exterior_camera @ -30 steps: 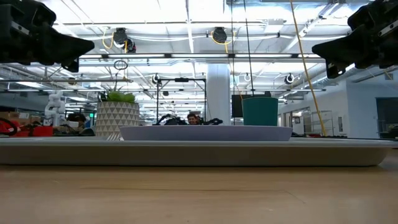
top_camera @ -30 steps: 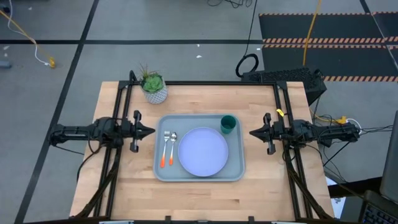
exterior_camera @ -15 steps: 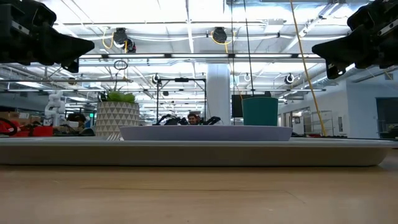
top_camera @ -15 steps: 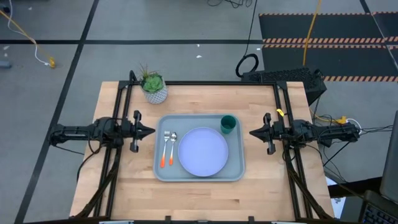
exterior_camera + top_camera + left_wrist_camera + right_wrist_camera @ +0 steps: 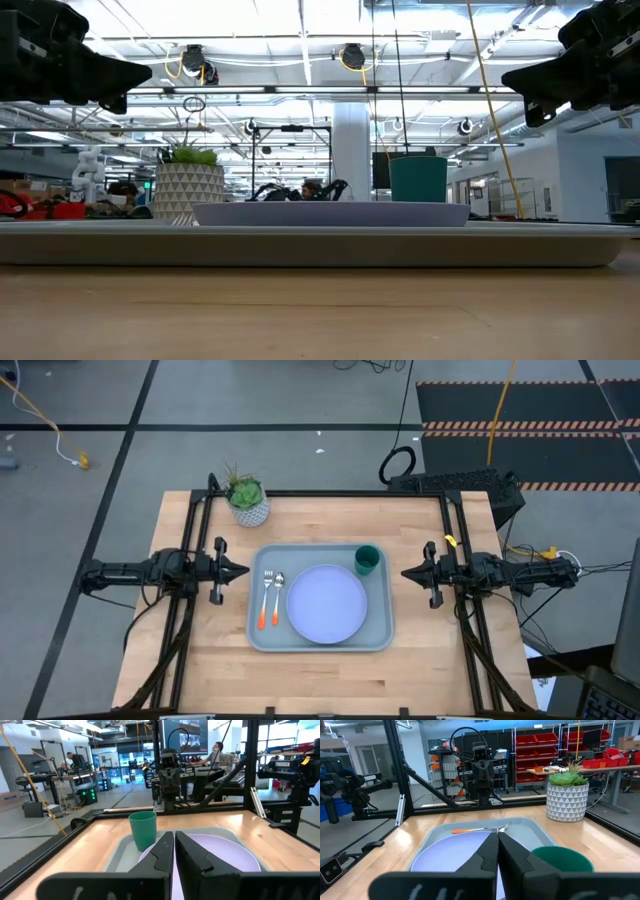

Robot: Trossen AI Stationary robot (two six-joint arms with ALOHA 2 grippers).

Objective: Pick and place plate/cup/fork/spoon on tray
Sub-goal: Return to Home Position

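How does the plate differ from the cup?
The plate is wide, flat and pale lavender-blue; the cup is narrow, upright and dark green. The plate lies in the middle of the tray; the cup stands in one corner. Both rest on it.

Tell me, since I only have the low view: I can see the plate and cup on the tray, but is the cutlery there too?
Observer: Yes. From above, the fork and spoon lie side by side on the tray, on the left arm's side of the plate.
Operator: Is the cup on the plate?
Observer: No. The cup stands beside it, in the tray corner at upper right of the high view.
Operator: Are the grippers holding anything?
Observer: No. The left gripper and right gripper are shut and empty, off the tray's ends.
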